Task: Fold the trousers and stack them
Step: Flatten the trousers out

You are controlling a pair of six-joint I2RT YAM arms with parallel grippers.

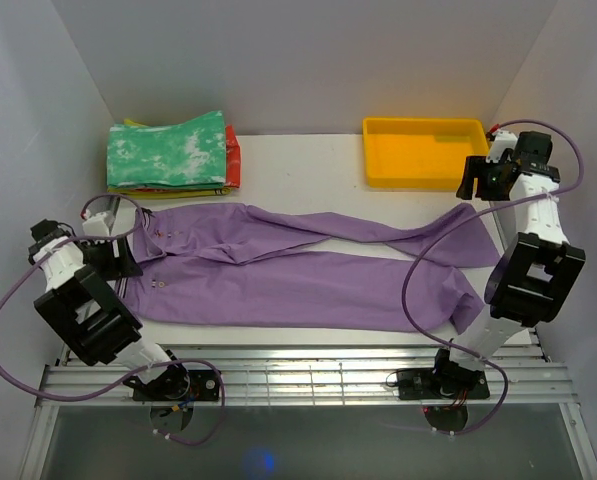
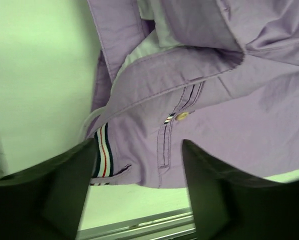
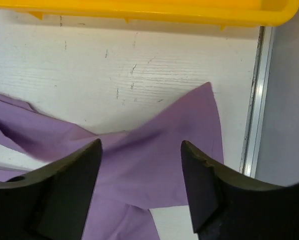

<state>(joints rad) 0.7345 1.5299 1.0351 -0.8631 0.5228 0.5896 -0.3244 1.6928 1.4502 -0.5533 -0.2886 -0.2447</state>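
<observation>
— Inspecting the table [image 1: 308, 165]: where do the trousers [image 1: 288, 265] lie?

— Spread flat across the middle, unfolded. The waist is at the left and both legs run right. The far leg's end angles toward the yellow tray [image 1: 425, 122] without touching it.

— Left gripper [image 2: 139, 150]?

— Jaws apart, gripping nothing. It hangs over the waist, with the striped waistband [image 2: 103, 155] and one small button [image 2: 182, 116] showing between the fingers.

— Right gripper [image 3: 140, 147]?

— Also parted and empty, poised above the far leg's end, just beside the tray.

— Anything else?

— A stack of folded garments [image 1: 168, 150] sits at the far left corner, green-and-white piece on top, near the waist.
</observation>
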